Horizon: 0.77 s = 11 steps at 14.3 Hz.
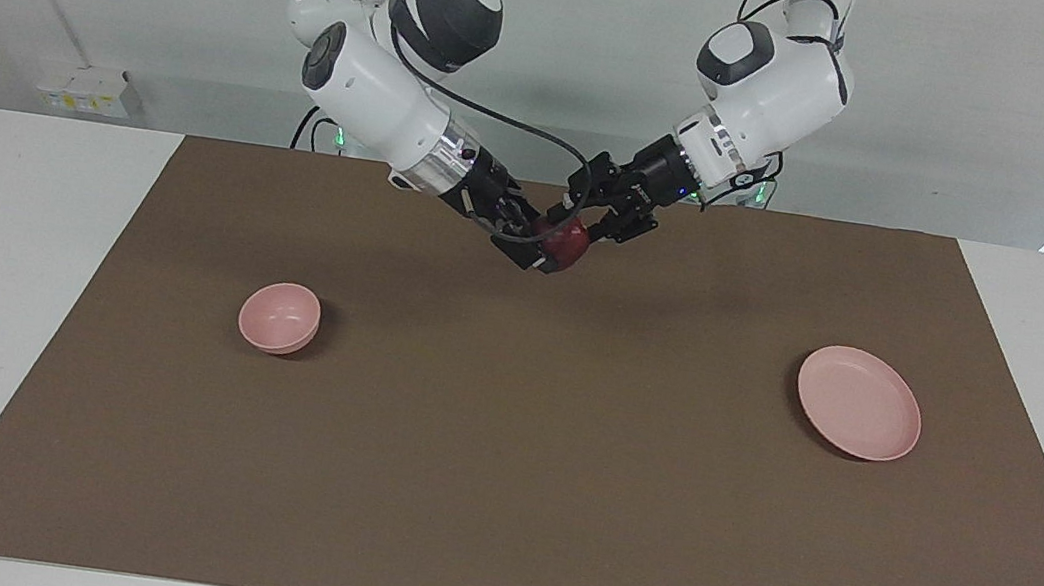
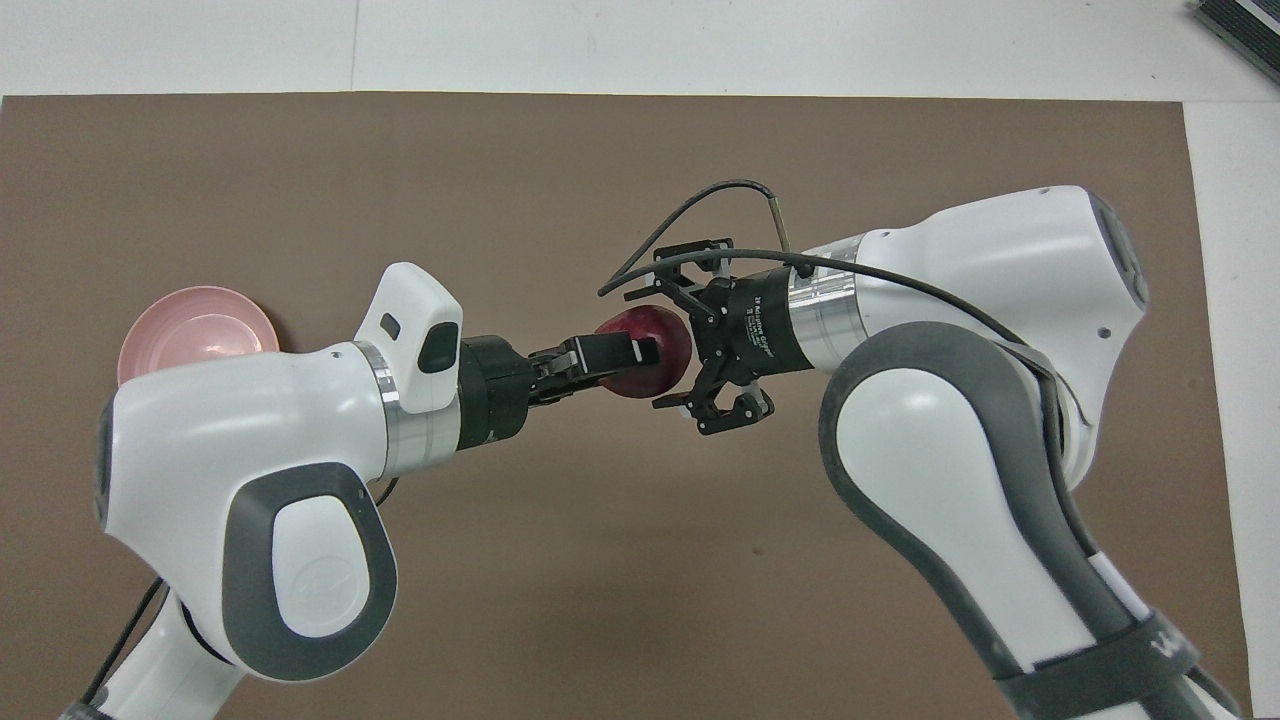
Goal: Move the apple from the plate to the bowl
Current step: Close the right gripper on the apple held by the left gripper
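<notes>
One apple (image 1: 568,244), one plate (image 1: 859,402), one bowl (image 1: 279,317), two grippers

A mat (image 1: 501,452) covered most of the desk (image 1: 1,265); the bowl (image 1: 279,317) sat on it toward the right arm's end and the plate (image 1: 859,402) toward the left arm's end, the two well apart; over the mat's middle, at the edge nearer the robots, the left gripper (image 1: 578,232) and right gripper (image 1: 538,245) met in the air, the apple (image 1: 567,243) between them, clear of both dishes.
</notes>
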Tool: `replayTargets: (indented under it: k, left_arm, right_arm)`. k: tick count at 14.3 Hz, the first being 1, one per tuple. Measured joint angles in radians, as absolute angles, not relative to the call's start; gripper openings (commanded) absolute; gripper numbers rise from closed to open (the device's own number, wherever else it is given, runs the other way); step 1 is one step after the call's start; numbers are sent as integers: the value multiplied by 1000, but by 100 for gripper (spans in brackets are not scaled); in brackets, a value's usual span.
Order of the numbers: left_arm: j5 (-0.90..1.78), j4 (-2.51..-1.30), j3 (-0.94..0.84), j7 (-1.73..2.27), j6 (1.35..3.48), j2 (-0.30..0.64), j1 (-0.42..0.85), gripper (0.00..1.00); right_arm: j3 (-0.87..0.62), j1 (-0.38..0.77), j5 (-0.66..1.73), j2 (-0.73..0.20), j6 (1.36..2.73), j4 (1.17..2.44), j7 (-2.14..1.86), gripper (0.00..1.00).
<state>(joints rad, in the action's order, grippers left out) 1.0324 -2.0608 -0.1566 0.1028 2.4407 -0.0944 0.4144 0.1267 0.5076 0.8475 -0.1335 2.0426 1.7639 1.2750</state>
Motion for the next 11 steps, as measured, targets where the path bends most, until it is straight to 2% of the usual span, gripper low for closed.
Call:
replayTargets:
  k: [6,7,9,10,11]
  left_arm:
    - [1032,-2061,-157,104,2441,-94,414,0]
    - [1032,-2061,-157,104,2441,-94,414,0]
    - [1032,-2061,-157,105,2440,-94,414,0]
    - [1032,-2062,-156,105,2440,-94,414,0]
    - [1032,-2062,-156,104,2440,-94,414,0]
  right_arm:
    - [127,509,848,-142,2043,1765,1275,100]
    - [127,510,848,-142,2043,1765,1275,76]
    - [127,513,848,-143,2042,1765,1275,8]
    - [127,513,848,-142,2042,1765,1275,0]
    - [128,514,848,-142,2041,1765,1275,0]
